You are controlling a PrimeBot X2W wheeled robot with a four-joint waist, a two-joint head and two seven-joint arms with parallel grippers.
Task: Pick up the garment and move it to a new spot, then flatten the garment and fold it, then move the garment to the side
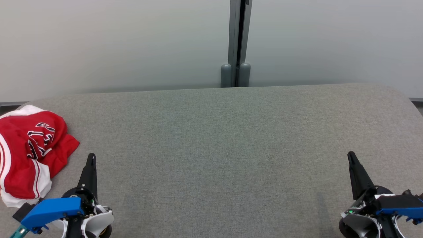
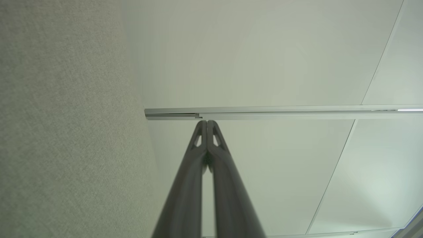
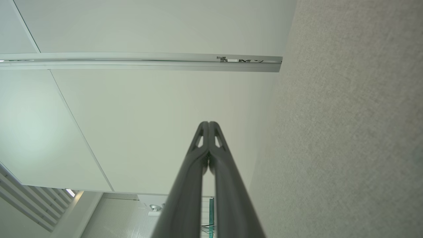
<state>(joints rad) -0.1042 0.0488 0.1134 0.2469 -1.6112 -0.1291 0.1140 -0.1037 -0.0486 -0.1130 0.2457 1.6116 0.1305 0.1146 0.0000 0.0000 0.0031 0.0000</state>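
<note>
Grey fabric-covered table (image 1: 214,132) is standing before a pale wall (image 1: 115,43) with a grey post (image 1: 238,43). Red and white garment (image 1: 29,148) is lying crumpled at the table's left edge. Left gripper (image 1: 91,158) is hovering just beside the garment, fingertips clear of it, fingers pressed together and holding nothing. Right gripper (image 1: 351,156) is hovering at the lower right, well apart from the garment, fingers likewise together, empty.
</note>
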